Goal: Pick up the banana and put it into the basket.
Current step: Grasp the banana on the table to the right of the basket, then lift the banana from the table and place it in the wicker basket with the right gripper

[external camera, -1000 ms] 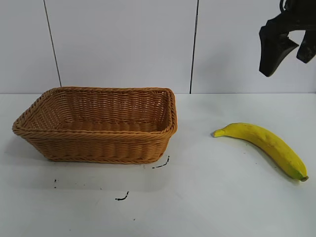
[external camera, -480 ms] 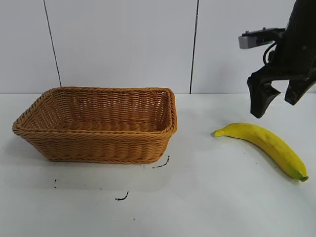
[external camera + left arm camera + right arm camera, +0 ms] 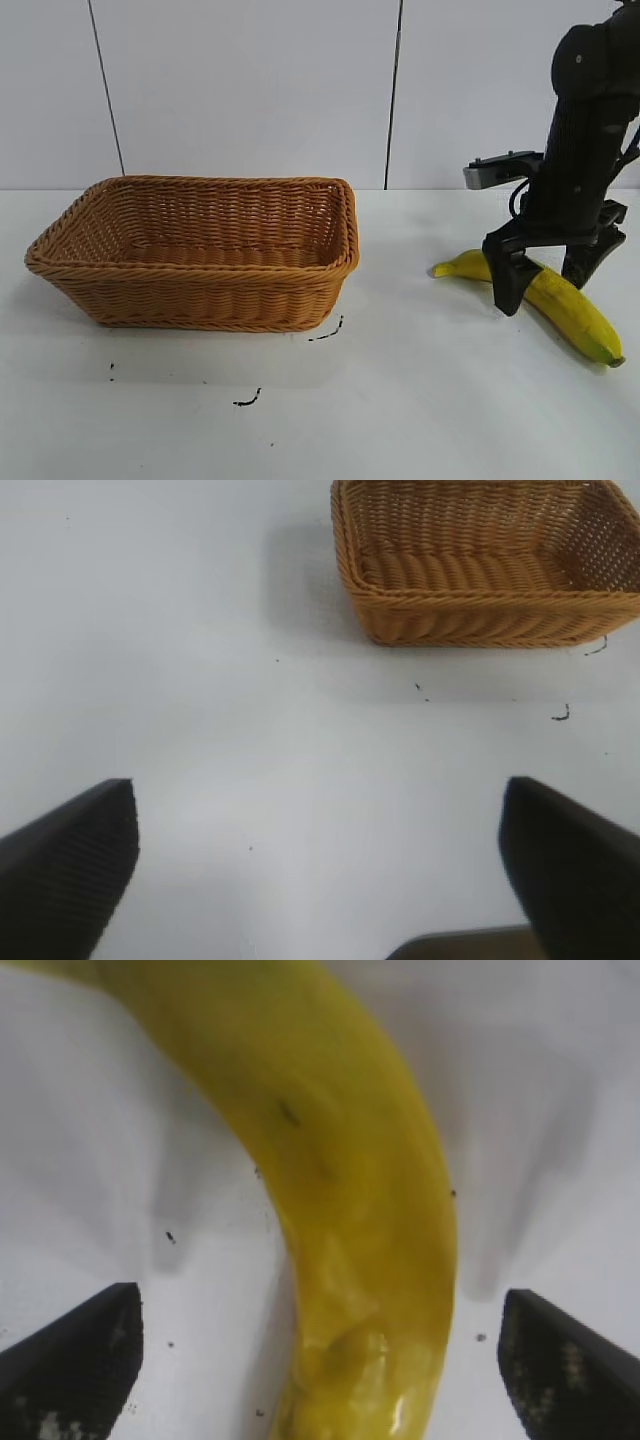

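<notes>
Over the last second our right gripper (image 3: pixel 542 288) had dropped from high above the counter (image 3: pixel 420 400) down onto the banana (image 3: pixel 575 315), so we judged the reach finished and the grasp about to begin. The banana lay flat on the counter, well apart from the basket (image 3: pixel 195 255), which stood empty. Our right jaws were spread wide and straddled the fruit near its middle, one finger on each side; from the right wrist view the banana (image 3: pixel 350 1190) ran between them with clear counter on both flanks, so nothing was gripped yet. Our left gripper (image 3: pixel 320 875) hung parked over bare counter, jaws apart, holding nothing.
</notes>
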